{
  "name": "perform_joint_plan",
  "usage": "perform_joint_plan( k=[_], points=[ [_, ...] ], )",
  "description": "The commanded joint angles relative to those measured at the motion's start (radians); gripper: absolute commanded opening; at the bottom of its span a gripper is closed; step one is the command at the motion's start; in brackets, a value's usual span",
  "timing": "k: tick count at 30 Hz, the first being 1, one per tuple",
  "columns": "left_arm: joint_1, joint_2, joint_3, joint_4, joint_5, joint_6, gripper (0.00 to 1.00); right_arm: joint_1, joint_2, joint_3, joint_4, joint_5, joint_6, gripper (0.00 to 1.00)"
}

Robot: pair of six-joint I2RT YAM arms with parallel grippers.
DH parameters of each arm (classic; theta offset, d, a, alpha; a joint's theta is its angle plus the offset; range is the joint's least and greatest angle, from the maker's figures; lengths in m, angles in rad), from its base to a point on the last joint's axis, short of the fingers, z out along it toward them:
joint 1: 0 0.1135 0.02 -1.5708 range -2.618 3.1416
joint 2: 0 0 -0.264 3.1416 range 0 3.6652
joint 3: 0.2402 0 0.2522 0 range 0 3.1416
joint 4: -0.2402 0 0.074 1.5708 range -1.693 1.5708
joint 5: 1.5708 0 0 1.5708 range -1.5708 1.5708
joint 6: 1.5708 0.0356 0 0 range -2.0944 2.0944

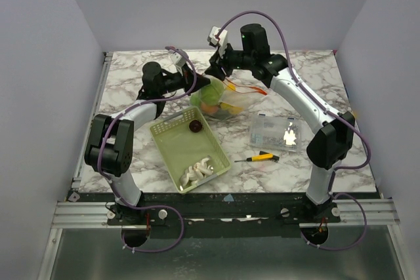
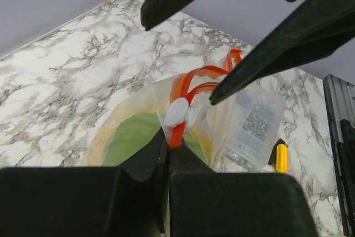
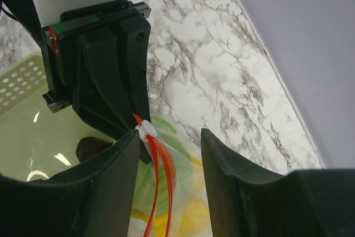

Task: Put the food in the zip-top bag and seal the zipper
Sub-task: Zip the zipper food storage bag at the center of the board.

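Marble table | left end effector clamps zipper | right end effector spread

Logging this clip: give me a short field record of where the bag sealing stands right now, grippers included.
left gripper: shut on the zipper, right beside the white slider
right gripper: open, fingers either side of the zipper near the slider
zipper: strips apart past the slider, not sealed
bag: holds green food, plus yellow and orange
basket: dark purple piece and white pieces, not bagged
also there: clear box, screwdriver
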Motion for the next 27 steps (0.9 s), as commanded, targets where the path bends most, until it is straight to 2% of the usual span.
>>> perform_joint_plan(
  k=[1,10,14,18,22,23,27],
  points=[
    [-0.001,-0.037,0.003,0.067,0.039,-0.016,0.00,0.004,0.023,0.030,-0.043,-0.058,-0.034,0.48],
    [-0.001,-0.033,0.016,0.073,0.054,-0.027,0.00,0.021,0.054,0.049,-0.054,-0.071,-0.045,0.51],
    [-0.001,-0.035,0.014,0.073,0.059,-0.031,0.00,0.023,0.073,0.070,-0.049,-0.054,-0.036,0.46],
    [-0.001,-0.036,0.011,0.072,0.064,-0.031,0.00,0.023,0.079,0.077,-0.046,-0.044,-0.028,0.30],
    [0.002,-0.036,0.006,0.083,0.061,-0.036,0.00,0.024,0.072,0.061,-0.036,-0.016,-0.026,0.03],
    [0.004,-0.036,0.004,0.087,0.058,-0.040,0.00,0.024,0.068,0.053,-0.033,0.000,-0.022,0.01],
    [0.024,-0.039,-0.018,0.100,0.053,-0.043,0.00,0.023,0.046,0.020,-0.011,0.085,0.003,0.01]
  ],
)
